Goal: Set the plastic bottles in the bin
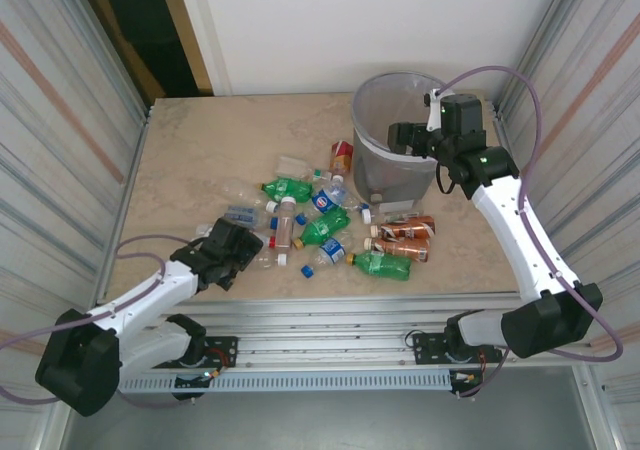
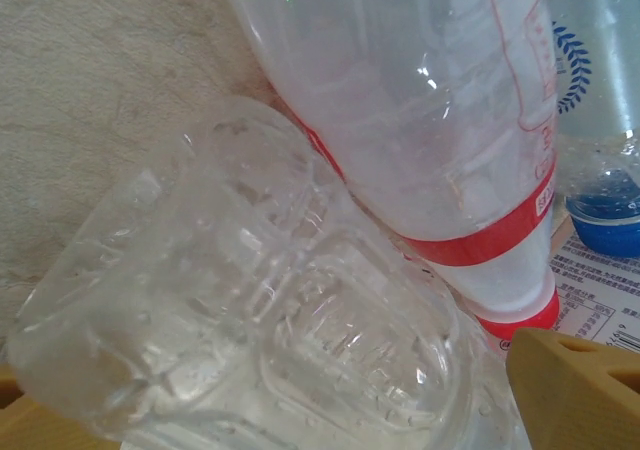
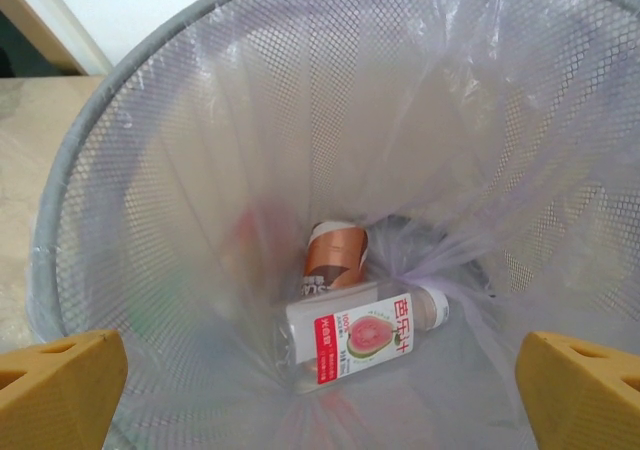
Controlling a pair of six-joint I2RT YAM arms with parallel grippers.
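Several plastic bottles lie scattered mid-table, among them a green one (image 1: 288, 188), a blue-labelled one (image 1: 330, 252) and a brown-labelled one (image 1: 404, 230). My left gripper (image 1: 250, 252) is low at the near left of the pile, open. In the left wrist view its gripper (image 2: 300, 400) has a crumpled clear bottle (image 2: 250, 320) lying between its fingertips (image 2: 575, 390). A clear bottle with a red band (image 2: 430, 120) leans just behind it. My right gripper (image 1: 398, 137) hangs open and empty over the grey bin (image 1: 395, 175). Inside the bin (image 3: 90, 140), below the right gripper (image 3: 322, 390), lie a brown-labelled bottle (image 3: 335, 255) and a guava-labelled one (image 3: 360, 340).
Striped curtains close in both sides of the table. The bin stands at the far right, with bottles crowded against its near foot. Bare tabletop (image 1: 200, 150) stretches across the far left. A metal rail (image 1: 330, 315) runs along the near edge.
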